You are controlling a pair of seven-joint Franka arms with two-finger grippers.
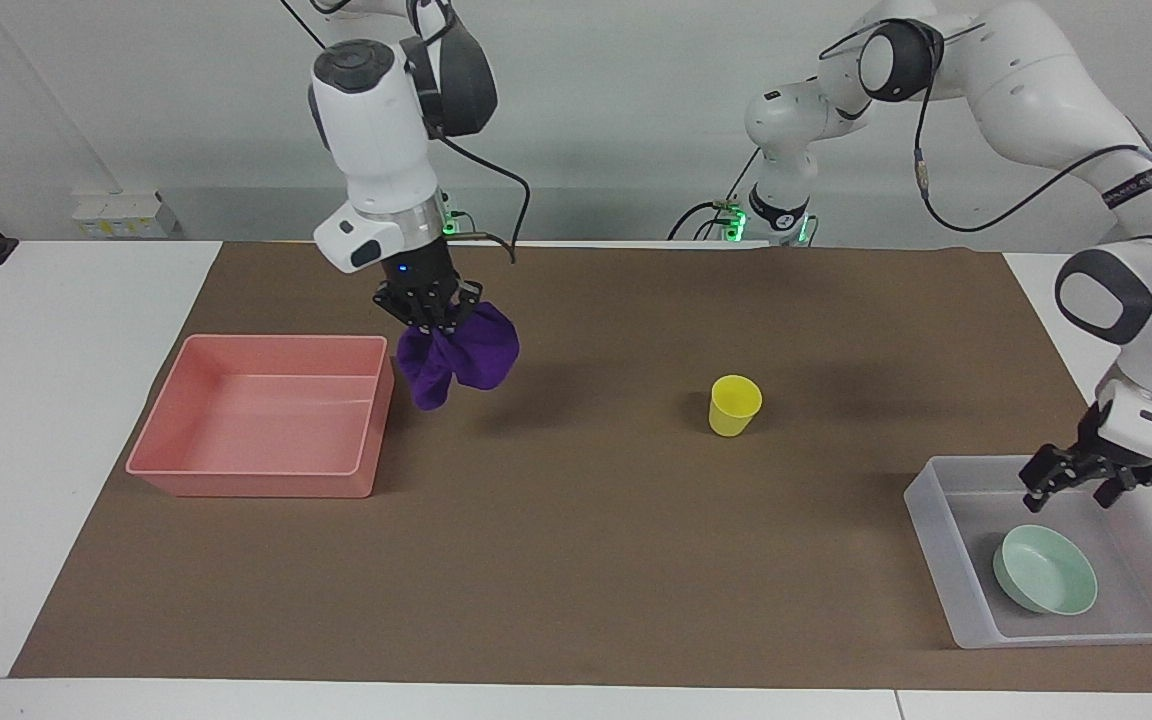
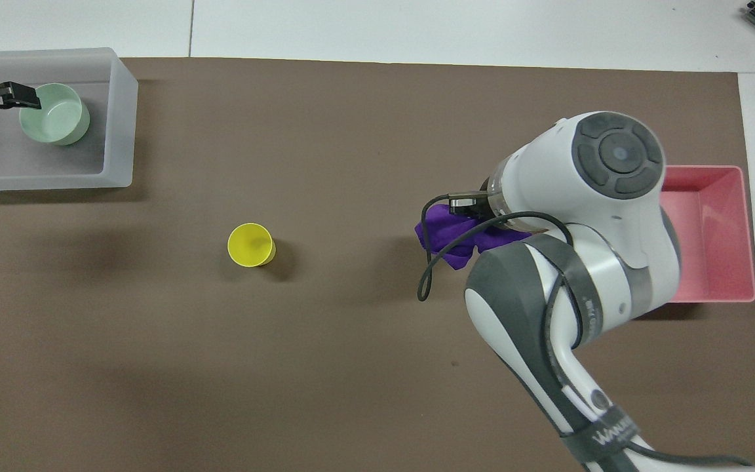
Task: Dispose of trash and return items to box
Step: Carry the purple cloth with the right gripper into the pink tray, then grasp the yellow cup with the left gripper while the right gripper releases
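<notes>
My right gripper (image 1: 433, 312) is shut on the deep-purple rag (image 1: 461, 355), which hangs in the air beside the pink bin's (image 1: 248, 482) corner; the rag also shows in the overhead view (image 2: 446, 233), partly under the wrist. The mint-green bowl (image 1: 1046, 570) lies in the translucent box (image 1: 928, 525) at the left arm's end of the table. My left gripper (image 1: 1074, 487) is open and empty, raised over the box above the bowl (image 2: 55, 115). The yellow cup (image 1: 734, 404) stands upright on the mat between the rag and the box (image 2: 122, 131).
The pink bin (image 2: 712, 229) holds nothing and sits at the right arm's end of the table. A brown mat (image 1: 576, 560) covers the table's middle. The yellow cup (image 2: 250, 244) stands on it.
</notes>
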